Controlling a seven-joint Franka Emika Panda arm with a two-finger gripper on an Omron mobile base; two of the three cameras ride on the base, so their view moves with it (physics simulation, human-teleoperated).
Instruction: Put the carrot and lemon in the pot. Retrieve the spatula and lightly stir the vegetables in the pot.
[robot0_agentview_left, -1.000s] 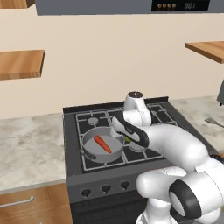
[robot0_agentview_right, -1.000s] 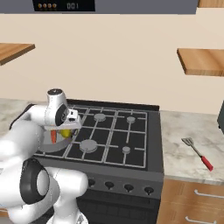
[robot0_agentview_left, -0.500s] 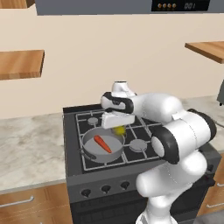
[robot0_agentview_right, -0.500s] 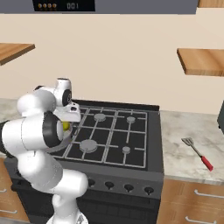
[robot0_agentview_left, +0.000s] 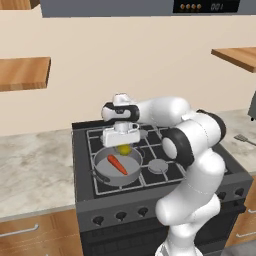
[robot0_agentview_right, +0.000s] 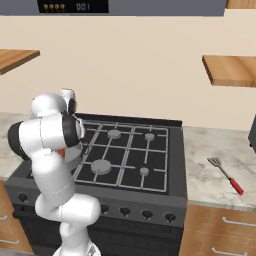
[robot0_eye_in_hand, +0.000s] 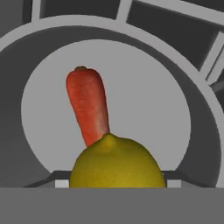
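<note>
While the arm reaches leftward across the stove (robot0_agentview_left: 200, 165), the hand (robot0_agentview_left: 123, 145) hangs directly above the pot (robot0_agentview_left: 102, 172), which sits on the near-left burner. Its fingers are closed on the lemon (robot0_agentview_left: 124, 149), which is held clear of the pot floor, just over the far-right part of the pot's opening. In the hand view the lemon (robot0_eye_in_hand: 117, 164) sits at the bottom centre between the finger tips, with the pot's grey floor (robot0_eye_in_hand: 48, 113) beneath it. The carrot (robot0_agentview_left: 117, 164) lies flat on the pot floor, near the middle, pointing diagonally from far-left to near-right; in the hand view the carrot (robot0_eye_in_hand: 87, 105) extends away from the lemon, and whether they touch cannot be told. The spatula (robot0_agentview_right: 226, 175) lies on the desk (robot0_agentview_right: 220, 185) to the right of the stove, well apart from the pot, blade toward the far wall and red handle toward the near edge.
</note>
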